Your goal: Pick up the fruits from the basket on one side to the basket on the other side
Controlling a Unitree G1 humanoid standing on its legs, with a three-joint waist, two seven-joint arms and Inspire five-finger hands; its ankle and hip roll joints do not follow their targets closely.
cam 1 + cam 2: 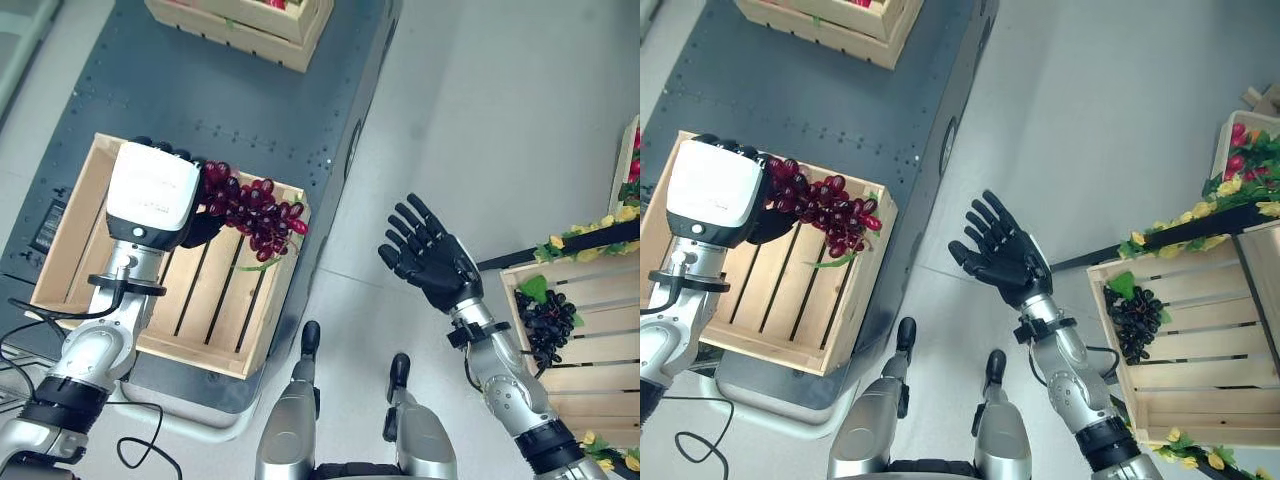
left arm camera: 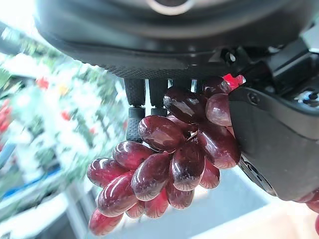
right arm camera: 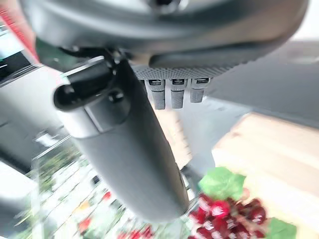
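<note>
Grapes [image 1: 258,212], a dark red bunch, clamped between fingers and thumb of left hand [image 1: 172,195]; berries trailing out past the fingertips toward the robot's right, hanging above the far right corner of the slatted wooden crate [image 1: 80,250] beneath that hand. Seen close in the left wrist view: bunch [image 2: 164,169] pressed against the thumb, fingers [image 2: 134,107] curled behind. Right hand [image 1: 432,258] raised over bare floor, palm inward, fingers spread and holding nothing. Just beyond its right side, second wooden crate [image 1: 600,355] with a black grape bunch [image 1: 545,322] and a green leaf inside.
</note>
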